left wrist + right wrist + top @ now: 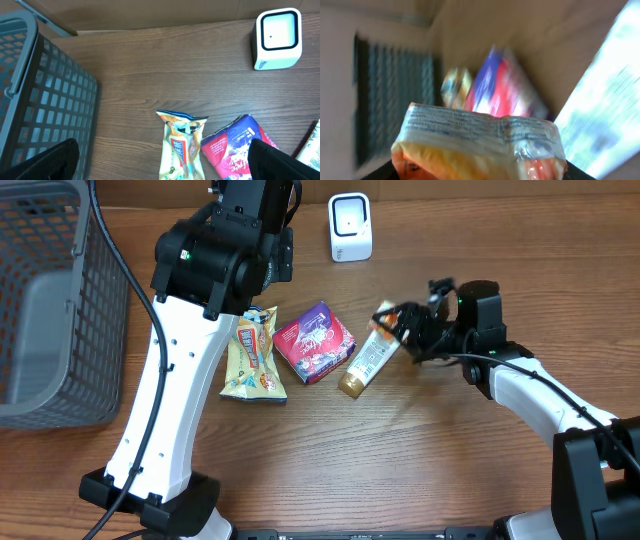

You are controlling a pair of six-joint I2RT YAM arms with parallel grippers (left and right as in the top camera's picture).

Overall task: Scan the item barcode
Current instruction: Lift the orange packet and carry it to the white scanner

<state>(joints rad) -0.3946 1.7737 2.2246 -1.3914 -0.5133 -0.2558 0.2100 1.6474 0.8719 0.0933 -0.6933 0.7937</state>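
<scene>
My right pincer (pixel 398 321) is clamped on a crinkled packet, left pincer (pixel 162 164) wide apart. Next I lift it to the scanner (pixel 350 227) at eleven o'clock.

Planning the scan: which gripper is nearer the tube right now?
Right. The right gripper holds a crinkled packet near the tube; the left gripper hovers apart, near the snack bag.

Even, fairly bright light falls from above; the brown wooden table (pixel 400 460) carries only soft shadows. Overhead and left wrist views are sharp. The right wrist view is heavily blurred, with white glare at right; the crimped yellow plastic package (pixel 480 137) looks soft.
</scene>
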